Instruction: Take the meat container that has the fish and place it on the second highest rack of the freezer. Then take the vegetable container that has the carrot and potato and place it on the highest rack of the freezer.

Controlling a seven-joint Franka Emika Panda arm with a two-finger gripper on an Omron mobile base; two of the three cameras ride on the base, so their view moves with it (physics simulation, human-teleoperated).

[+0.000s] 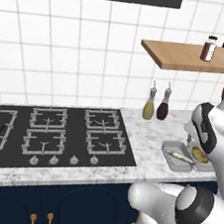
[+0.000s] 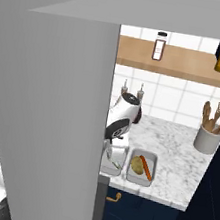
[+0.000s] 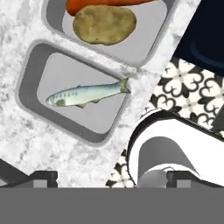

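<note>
Currently the shallow grey rectangular meat container [image 3: 72, 98] holding one pale fish sits near the marble worktop's [image 3: 26, 148] front edge; stiff, probably light, best pinched by its rim. Gripper [image 3: 107, 177] jaws spread apart above.

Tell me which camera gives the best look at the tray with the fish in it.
The hand view: it looks straight down on the meat container, showing its whole rim and the fish lying in it. The left base view shows it small on the counter, beside the arm. In the right base view the arm hides most of it.
</note>
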